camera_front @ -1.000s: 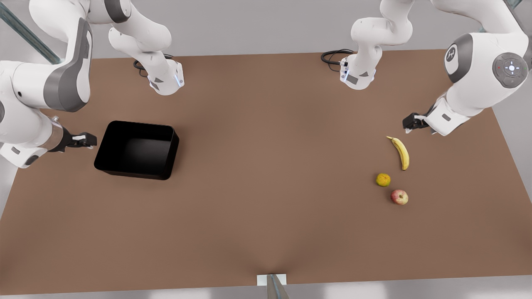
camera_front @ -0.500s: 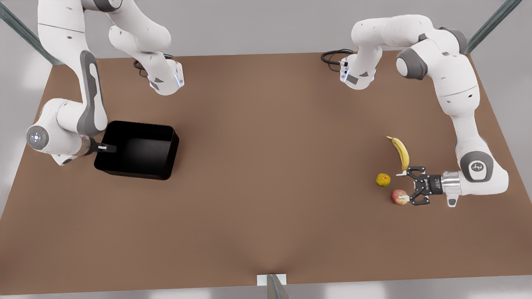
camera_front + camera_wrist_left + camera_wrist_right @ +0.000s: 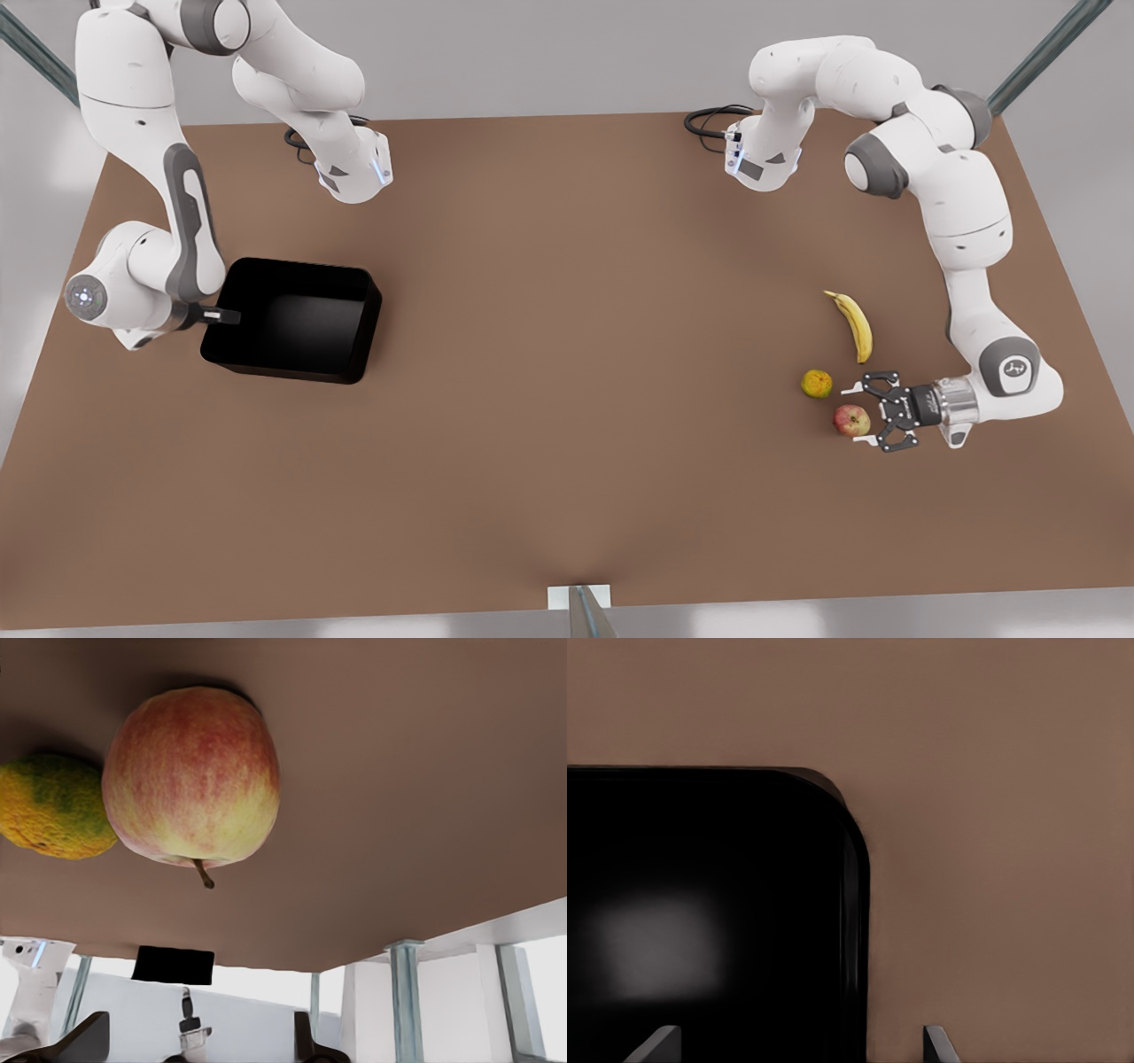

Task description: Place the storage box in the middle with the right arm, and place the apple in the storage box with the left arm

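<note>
Left gripper point(image 3: 858, 416) low, level, fingers spread wide; right gripper point(image 3: 227, 315) low, fingers parted, elbow raised.

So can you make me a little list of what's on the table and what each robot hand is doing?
storage box: black tub, near the table's end on the front view's left, nothing inside
apple: red-yellow, on the table, front view's right
orange fruit: beside the apple
banana: farther back, lying flat
left hand: open, lying low, fingers either side of the apple, not closed on it
right hand: open, straddling the box's wall at the front view's left
box in the middle: not yet
apple in box: not yet
</note>
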You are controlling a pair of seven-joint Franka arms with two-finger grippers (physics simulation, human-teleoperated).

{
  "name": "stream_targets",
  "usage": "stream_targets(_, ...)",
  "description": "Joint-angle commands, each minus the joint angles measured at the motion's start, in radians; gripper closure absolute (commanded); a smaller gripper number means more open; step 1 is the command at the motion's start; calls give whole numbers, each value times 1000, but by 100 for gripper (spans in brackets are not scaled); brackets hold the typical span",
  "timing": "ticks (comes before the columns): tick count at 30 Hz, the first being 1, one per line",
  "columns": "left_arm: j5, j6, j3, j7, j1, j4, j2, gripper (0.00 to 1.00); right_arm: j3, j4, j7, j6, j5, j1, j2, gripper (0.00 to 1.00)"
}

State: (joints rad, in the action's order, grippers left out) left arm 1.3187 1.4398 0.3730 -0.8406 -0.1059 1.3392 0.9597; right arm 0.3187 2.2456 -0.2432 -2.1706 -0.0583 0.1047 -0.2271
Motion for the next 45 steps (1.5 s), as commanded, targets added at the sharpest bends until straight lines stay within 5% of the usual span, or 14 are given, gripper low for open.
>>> stream_targets(1, -6, 13, 0, 0, 0, 0, 1, 0, 0, 0, -1, 0, 0, 1, -5, 0)
stream_targets(6, -26, 65, 1, 25, 2, 11, 20, 0, 0, -1, -2, 12, 0, 7, -66, 0)
stream_targets(11, -23, 102, -2, 57, 2, 11, 43, 0, 0, -11, -57, 32, 0, 6, -64, 61)
stream_targets(19, -26, 152, -3, 143, 2, 37, 73, 0, -1, -23, -119, 34, -1, 9, -97, 79)
stream_targets(21, -26, 159, -2, 140, 2, 38, 73, 6, -1, -24, -145, 34, -1, 18, -97, 79)
stream_targets(24, -23, 160, -2, 126, 0, 38, 73, 48, -1, -27, -145, 34, -1, 18, -97, 79)
stream_targets(32, -18, 157, 0, 106, 0, 28, 65, 65, -26, -100, -185, 98, 5, 6, -87, 79)
stream_targets(37, -208, 96, -8, -28, 0, -98, -62, 74, -109, -282, -206, 170, 25, -192, -97, 79)
stream_targets(42, -636, 85, -190, -14, 0, -227, -246, 74, -219, -589, -197, 235, 204, -346, -270, 79)
stream_targets(45, -961, 99, -420, -14, -1, -249, -361, 74, -342, -791, -59, 235, 259, -381, -423, 79)
